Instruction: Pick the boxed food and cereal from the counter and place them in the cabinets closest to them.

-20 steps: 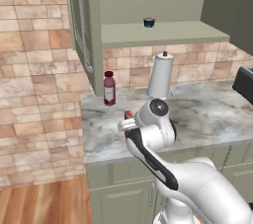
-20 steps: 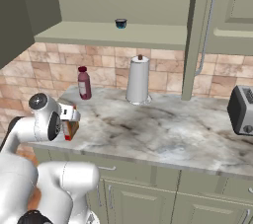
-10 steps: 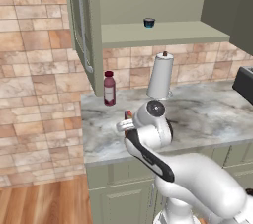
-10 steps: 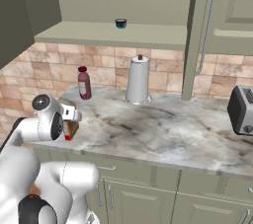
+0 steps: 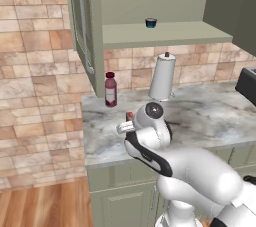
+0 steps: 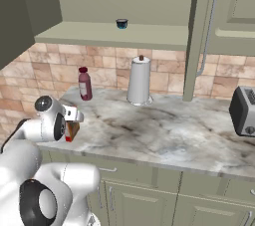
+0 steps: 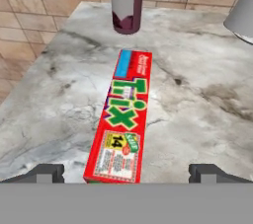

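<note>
the claw [image 7: 126, 172] is spread wide, its two dark tips seen at the lower left and lower right of the hand view, with nothing pinched between them. between the tips, in the lower middle of that frame, the cereal box [image 7: 120, 119] is seen lying on the marble counter [image 7: 197, 104]. its long axis runs from the bottom of the frame up toward the top, leaning slightly right; the blue end is pointed at the bottle [image 7: 126, 1] by the tiled wall, and the end with the yellow label lies nearest the claw. the tips stand apart from the box on either side.

in the left base view the box [image 5: 129, 116] is glimpsed just left of the arm's wrist, near the counter's front left part. in the right base view it [image 6: 72, 129] is seen at mid left, beside the wrist. the paper towel roll [image 5: 162, 77] stands behind, at centre. the open cabinet [image 5: 165, 33] is seen above, with a small cup [image 5: 150, 22] on its shelf. a toaster [image 6: 243, 110] sits at the right edge.
</note>
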